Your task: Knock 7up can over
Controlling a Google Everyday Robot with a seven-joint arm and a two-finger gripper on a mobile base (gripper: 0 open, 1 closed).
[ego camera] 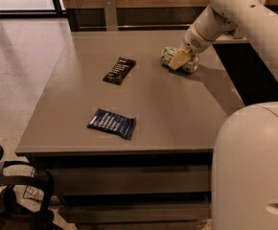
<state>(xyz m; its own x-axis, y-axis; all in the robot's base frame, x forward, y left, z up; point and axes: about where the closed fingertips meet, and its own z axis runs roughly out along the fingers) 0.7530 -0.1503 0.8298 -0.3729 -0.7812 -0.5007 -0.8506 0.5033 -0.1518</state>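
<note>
The 7up can [167, 55], pale silver with green print, lies on its side on the grey table [177, 109], near the far right part. My gripper [179, 60] is right over the can's middle, touching it and hiding part of it. The white arm reaches in from the upper right.
A dark brown snack wrapper [119, 70] lies flat at the table's middle left. A blue snack wrapper [111, 123] lies near the front edge. Part of my white arm [254, 171] fills the lower right. A black chair [5, 186] stands at the lower left.
</note>
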